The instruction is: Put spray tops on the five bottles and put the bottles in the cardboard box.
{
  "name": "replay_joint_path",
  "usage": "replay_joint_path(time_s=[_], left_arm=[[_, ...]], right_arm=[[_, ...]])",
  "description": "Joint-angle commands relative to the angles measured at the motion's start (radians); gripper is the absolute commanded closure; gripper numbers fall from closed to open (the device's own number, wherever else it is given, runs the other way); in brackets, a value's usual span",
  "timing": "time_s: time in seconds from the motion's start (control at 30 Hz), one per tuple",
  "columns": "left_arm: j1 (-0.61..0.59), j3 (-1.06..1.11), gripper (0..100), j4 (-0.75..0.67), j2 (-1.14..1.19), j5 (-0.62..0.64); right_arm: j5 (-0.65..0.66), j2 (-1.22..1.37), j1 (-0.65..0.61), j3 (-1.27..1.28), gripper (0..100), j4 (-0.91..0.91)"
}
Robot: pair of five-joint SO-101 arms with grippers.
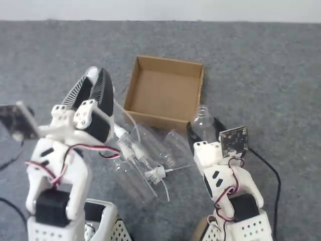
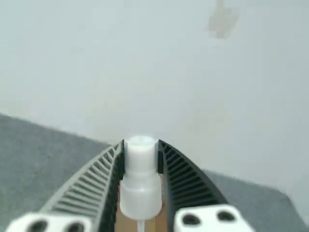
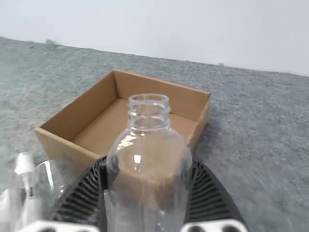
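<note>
Capping looks the step in hand: the left hand (image 1: 96, 75) pinches a spray top (image 2: 140, 179) aloft, and the right hand (image 1: 205, 131) clasps an open-necked bottle (image 3: 147, 154) upright just beside the cardboard box (image 1: 163, 93). Next, likely, the top must line up over that neck.

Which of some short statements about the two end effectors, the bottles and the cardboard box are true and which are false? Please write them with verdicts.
1. The left end effector is closed on a white spray top. True.
2. The cardboard box already holds two bottles. False: nothing lies in it.
3. The bottle in the right end effector wears a spray top. False: its neck is open and it stands upright just in front of the box.
4. Several lying bottles rest on the table between the arms. True.
</note>
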Motion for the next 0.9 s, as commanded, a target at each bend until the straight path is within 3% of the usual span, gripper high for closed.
replay_joint_path(time_s=[0.0, 0.53, 0.87], left_arm=[[0.005, 0.041, 99, -0.098, -0.089, 0.012], [0.005, 0.185, 99, -0.163, -0.31, 0.083], [0.006, 0.369, 99, -0.281, -0.477, 0.19]], right_arm=[[0.015, -0.022, -0.067, -0.006, 99.2, -0.019], [0.017, -0.022, -0.332, 0.06, 99.2, -0.027], [0.017, -0.022, -0.369, 0.066, 99.2, -0.019]])
